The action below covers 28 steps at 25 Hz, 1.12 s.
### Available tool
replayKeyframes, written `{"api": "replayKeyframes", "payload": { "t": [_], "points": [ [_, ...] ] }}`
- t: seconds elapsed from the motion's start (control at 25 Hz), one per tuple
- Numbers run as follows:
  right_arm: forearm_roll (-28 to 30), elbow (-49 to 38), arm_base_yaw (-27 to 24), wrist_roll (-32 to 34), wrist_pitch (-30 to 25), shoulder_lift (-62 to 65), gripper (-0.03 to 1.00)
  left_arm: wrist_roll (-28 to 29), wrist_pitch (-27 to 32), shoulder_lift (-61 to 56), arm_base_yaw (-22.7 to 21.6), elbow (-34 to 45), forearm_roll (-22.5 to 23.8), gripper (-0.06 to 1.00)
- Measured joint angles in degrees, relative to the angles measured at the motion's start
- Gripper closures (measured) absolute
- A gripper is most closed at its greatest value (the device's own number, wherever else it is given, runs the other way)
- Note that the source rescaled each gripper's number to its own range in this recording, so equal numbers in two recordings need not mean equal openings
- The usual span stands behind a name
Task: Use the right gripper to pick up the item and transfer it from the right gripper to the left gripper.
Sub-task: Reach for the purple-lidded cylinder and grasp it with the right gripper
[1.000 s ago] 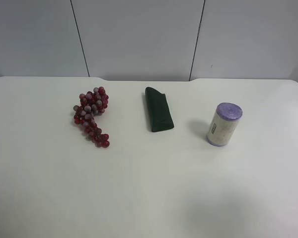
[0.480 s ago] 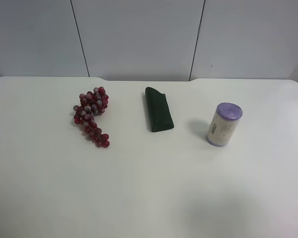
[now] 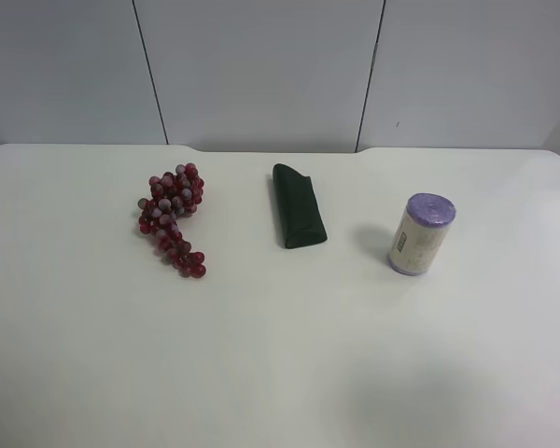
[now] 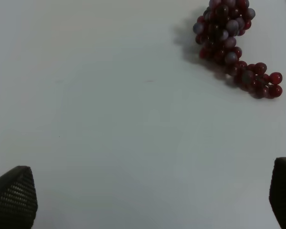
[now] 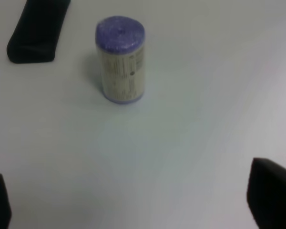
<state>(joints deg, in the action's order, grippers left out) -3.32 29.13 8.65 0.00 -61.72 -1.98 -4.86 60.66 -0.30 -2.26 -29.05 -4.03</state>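
Nothing on the bench (image 3: 280,373) has shifted over the last second: in the high view the roll (image 3: 421,234), the pouch (image 3: 298,205) and the grapes (image 3: 173,219) sit just where they did, and no arm has entered that view. So the task reads as barely begun, with the pick-up still ahead.

The roll stands upright on one purple end, alone on the bench, well apart from the pouch and untouched. In the right wrist view it lies ahead of the right tool (image 5: 133,200), off to one side of the line between the fingers and not yet between them. That tool's fingers are spread wide, only their dark tips showing at the picture's edges, with nothing held.

The left tool (image 4: 148,195) is likewise spread wide and holds nothing. It hangs over bare bench with the grapes ahead of it, and the roll is not in its view.

The next move probably calls for the right tool to line up on the roll and come down around its cream side. Standing on end, it could tip if a finger nudges it first.
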Motion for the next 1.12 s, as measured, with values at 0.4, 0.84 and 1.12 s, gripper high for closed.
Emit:
{"api": "replayKeyframes", "payload": {
  "t": [0.4,0.84,1.12],
  "points": [
    [1.72,18.39,0.00,2.61,-0.14,-30.94,-0.03,0.00,0.00,0.00,0.00,0.00,0.00,-0.05],
    [1.72,35.21,0.00,2.79,-0.37,-66.81,-0.03,0.00,0.00,0.00,0.00,0.00,0.00,-0.05],
    [1.77,41.38,0.00,2.79,-1.55,-81.77,-0.03,0.00,0.00,0.00,0.00,0.00,0.05,-0.05]
  ]
}}
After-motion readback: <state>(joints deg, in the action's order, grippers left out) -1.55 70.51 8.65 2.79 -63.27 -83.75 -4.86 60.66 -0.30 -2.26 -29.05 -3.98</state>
